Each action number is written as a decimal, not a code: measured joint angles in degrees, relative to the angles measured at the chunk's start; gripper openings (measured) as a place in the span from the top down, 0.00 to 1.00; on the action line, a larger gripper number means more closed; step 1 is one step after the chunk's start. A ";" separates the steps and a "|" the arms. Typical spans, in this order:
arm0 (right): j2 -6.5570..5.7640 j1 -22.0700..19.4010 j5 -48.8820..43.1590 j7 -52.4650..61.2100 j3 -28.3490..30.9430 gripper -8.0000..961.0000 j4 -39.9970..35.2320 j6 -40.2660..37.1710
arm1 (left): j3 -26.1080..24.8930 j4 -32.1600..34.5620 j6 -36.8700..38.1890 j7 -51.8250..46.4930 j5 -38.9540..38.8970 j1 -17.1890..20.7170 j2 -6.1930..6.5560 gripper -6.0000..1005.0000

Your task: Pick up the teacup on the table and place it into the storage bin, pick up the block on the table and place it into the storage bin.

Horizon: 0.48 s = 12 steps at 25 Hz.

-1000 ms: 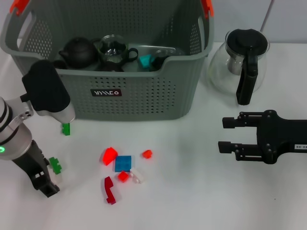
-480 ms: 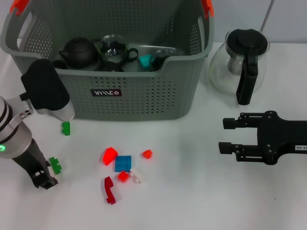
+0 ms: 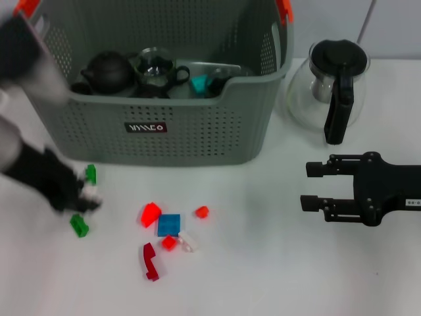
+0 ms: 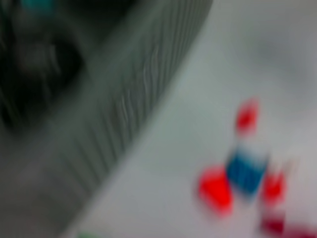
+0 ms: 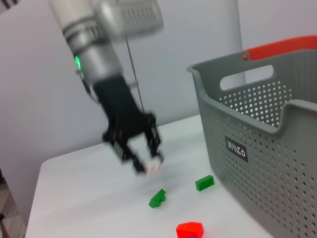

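Lifted from the table since before, the left gripper (image 3: 84,195) hangs blurred above two green blocks (image 3: 79,226) beside the storage bin (image 3: 197,131), grip state unclear; right gripper (image 3: 309,186) rests parted, idle.

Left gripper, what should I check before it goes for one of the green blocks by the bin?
1. Green blocks lying free on the table: ok.
2. Left gripper directly over a block: not ok, it sits between the two.
3. Left gripper empty: cannot tell.
4. Storage bin open on top: ok.
5. Right gripper out of the way: ok, open, empty, by the glass teapot.
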 joint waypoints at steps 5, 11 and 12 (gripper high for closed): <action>0.04 0.02 0.00 0.02 0.00 0.28 0.00 -0.28 | -18.07 1.43 9.71 2.57 -20.84 -5.12 3.82 0.57; 0.15 -0.01 0.16 0.24 0.00 0.28 0.05 -0.39 | -22.44 6.20 1.90 1.54 -35.63 -6.95 5.22 0.56; 0.16 0.08 0.19 0.23 -0.03 0.28 0.13 -0.42 | -21.75 6.72 -1.59 0.60 -35.58 -7.53 5.22 0.56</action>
